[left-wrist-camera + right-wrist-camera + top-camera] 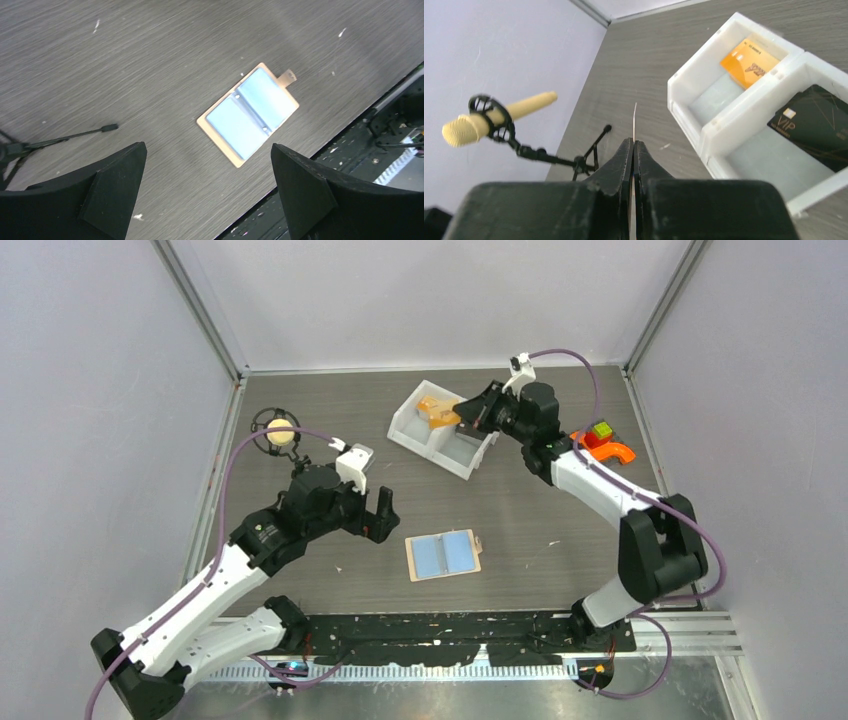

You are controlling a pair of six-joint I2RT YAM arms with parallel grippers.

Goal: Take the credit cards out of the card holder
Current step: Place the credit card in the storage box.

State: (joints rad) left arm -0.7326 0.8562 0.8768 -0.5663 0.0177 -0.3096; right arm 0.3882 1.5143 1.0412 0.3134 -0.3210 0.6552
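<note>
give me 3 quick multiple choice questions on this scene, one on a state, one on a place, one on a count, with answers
1. The card holder is: A lying open B snapped shut C lifted
2. The black VIP card lies: A in the white bin B in the card holder C under the bin
3. Cards lying in the bin: A one B two C four

Answers: 1 A, its blue lining faces up; 2 A, it lies in one compartment; 3 B, the orange card and the black one, while the right end effector pinches another thin card.

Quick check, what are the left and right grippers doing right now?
Left gripper: open, holding nothing.
Right gripper: shut on a thin card, seen edge-on.
</note>
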